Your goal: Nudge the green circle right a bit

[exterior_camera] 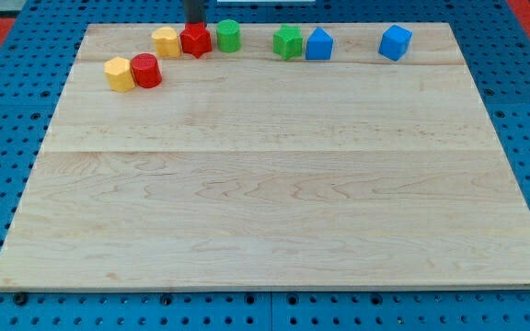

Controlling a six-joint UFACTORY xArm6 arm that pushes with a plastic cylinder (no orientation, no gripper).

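Note:
The green circle [228, 35] is a round green block near the view's top edge of the wooden board [274, 202], left of centre. A red star-like block [196, 40] stands just left of it. My rod comes down at the view's top, and my tip [195, 25] sits just behind the red star block, up and left of the green circle. A yellow block [166, 41] sits left of the red star.
A yellow block [119, 74] and a red circle [145, 70] sit together lower left. To the right of the green circle lie a green star-like block [288, 41], a blue block [318, 44] and another blue block [395, 42].

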